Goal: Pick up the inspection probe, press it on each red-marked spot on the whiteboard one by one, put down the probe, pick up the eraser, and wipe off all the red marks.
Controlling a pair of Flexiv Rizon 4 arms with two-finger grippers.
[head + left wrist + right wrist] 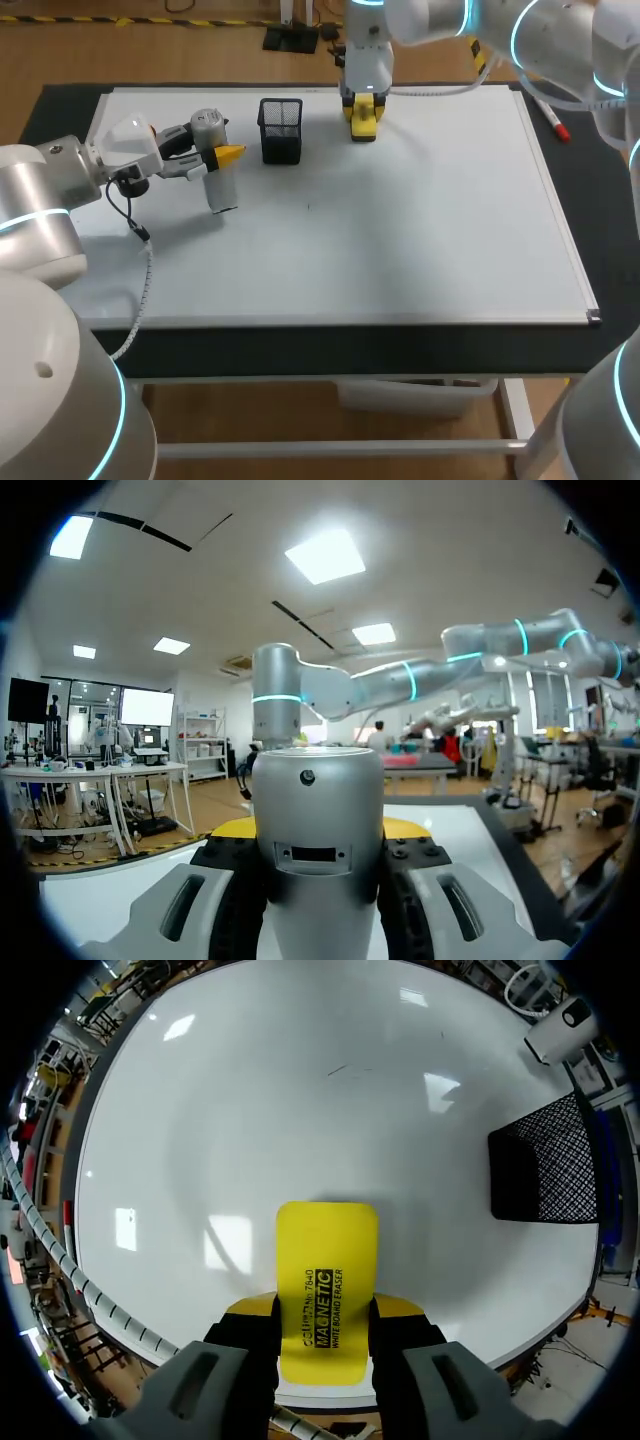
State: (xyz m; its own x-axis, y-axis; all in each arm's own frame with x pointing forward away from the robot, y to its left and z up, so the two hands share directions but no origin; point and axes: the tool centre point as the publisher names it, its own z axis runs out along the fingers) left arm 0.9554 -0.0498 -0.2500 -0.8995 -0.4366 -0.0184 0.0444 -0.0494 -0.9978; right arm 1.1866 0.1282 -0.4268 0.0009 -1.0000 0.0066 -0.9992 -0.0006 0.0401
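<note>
Right tool clamping yellow eraser, black print; left tool gripping probe

Bright, even light falls from overhead. The whiteboard carries several white glare patches, and a soft grey shadow spreads around the yellow eraser.

a robot lab: robot arms over a whiteboard.

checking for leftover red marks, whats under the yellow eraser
Bare whiteboard lies under the yellow eraser, which is held in the right gripper. No red shows around it. The patch directly beneath is covered, so any mark there cannot be seen.
</note>
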